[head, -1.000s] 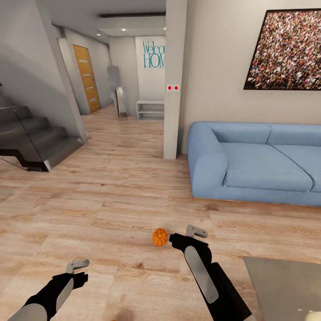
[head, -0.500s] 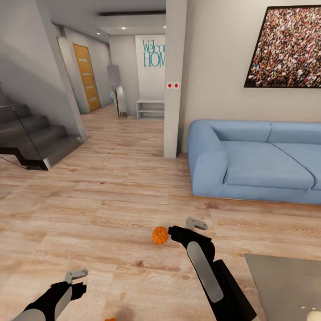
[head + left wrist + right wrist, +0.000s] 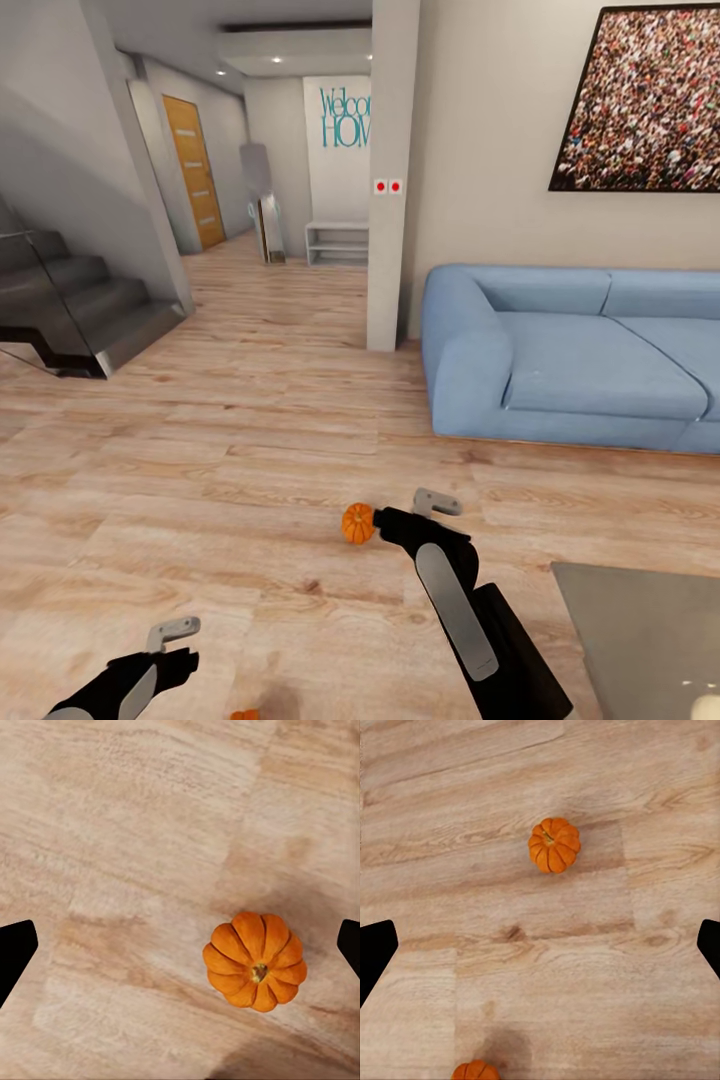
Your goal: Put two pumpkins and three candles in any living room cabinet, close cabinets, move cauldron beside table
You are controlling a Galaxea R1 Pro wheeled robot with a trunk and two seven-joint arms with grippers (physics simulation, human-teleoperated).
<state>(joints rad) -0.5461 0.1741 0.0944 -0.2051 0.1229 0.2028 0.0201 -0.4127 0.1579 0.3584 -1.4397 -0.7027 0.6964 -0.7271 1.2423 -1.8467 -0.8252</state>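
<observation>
One small orange pumpkin (image 3: 358, 522) sits on the wood floor just left of my right gripper (image 3: 420, 510). In the right wrist view this pumpkin (image 3: 555, 844) lies ahead of the open gripper (image 3: 540, 945), with nothing between the fingers. A second pumpkin (image 3: 243, 714) peeks in at the head view's bottom edge, beside my left gripper (image 3: 172, 640). In the left wrist view that pumpkin (image 3: 255, 960) lies below the open left gripper (image 3: 180, 945), nearer one fingertip. The second pumpkin (image 3: 475, 1071) also shows in the right wrist view. The glass table (image 3: 640, 640) has its corner at bottom right. Cabinet and cauldron are out of view.
A blue sofa (image 3: 560, 360) stands against the right wall under a large picture. A grey pillar (image 3: 390, 180) rises left of it, with a hallway behind. Dark stairs (image 3: 70, 310) are at far left. A small off-white thing (image 3: 705, 707) lies on the table's near edge.
The whole view has shifted a little. My left gripper has dropped lower in the picture, and the second pumpkin has come into sight at the bottom edge. The right gripper stays beside the first pumpkin.
</observation>
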